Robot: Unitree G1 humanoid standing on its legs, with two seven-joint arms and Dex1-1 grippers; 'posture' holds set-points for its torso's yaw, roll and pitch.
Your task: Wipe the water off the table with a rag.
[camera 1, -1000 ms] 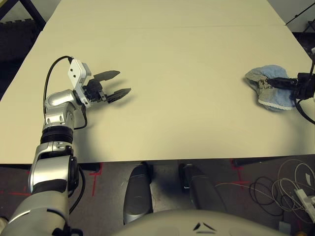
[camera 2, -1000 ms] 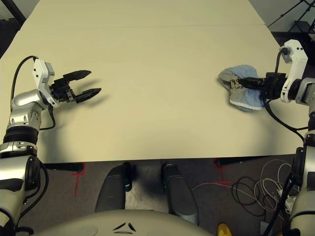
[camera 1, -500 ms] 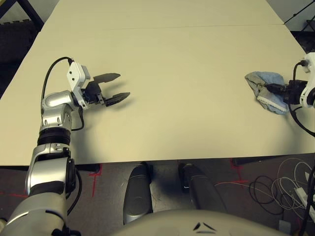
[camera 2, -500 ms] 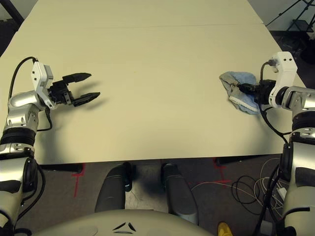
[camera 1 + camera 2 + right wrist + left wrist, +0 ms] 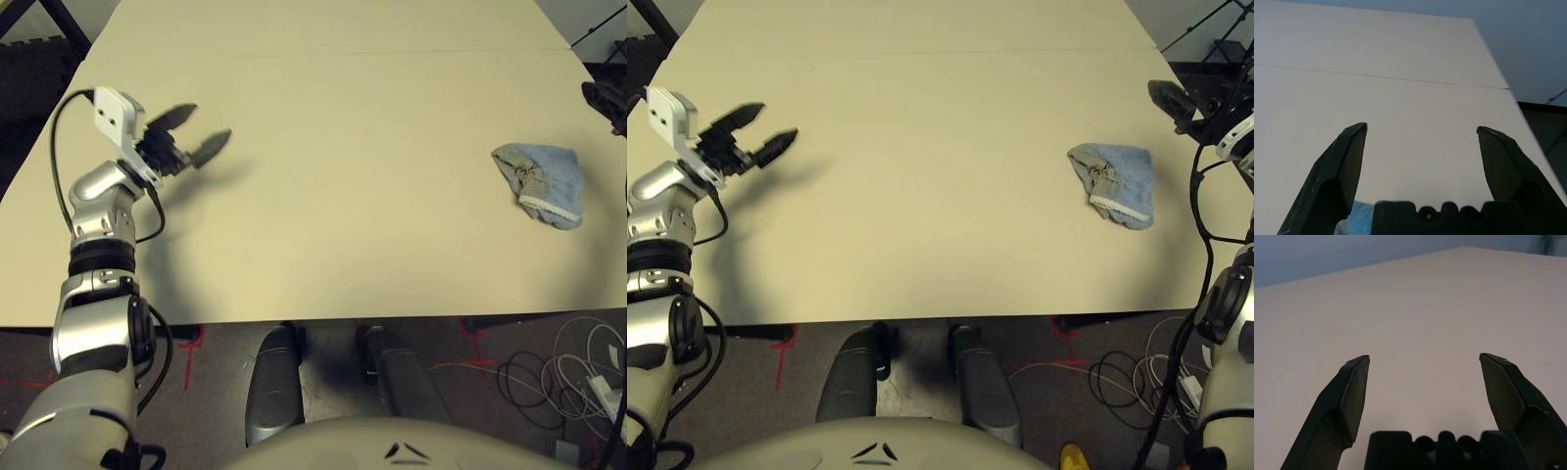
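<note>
At the table's (image 5: 323,196) left side: left gripper (image 5: 192,135), raised, fingers spread wide, empty. Toward the right edge: rag (image 5: 544,182), crumpled, lying flat, untouched. Beyond it: right gripper (image 5: 1420,134), fingers wide apart, empty.

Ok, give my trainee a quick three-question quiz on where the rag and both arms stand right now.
1. True or false: the small light blue terry rag lies crumpled on the pale cream tabletop with nothing gripping it.
2. Multiple choice: the right gripper is A) clamped on the rag, B) open and off the rag, C) pressed flat on the table.
3. Fill in: the left gripper, over the robot's left side of the table, holds its fingers ____.

Key: 1 true; 2 B; 3 open, with nothing between them.
</note>
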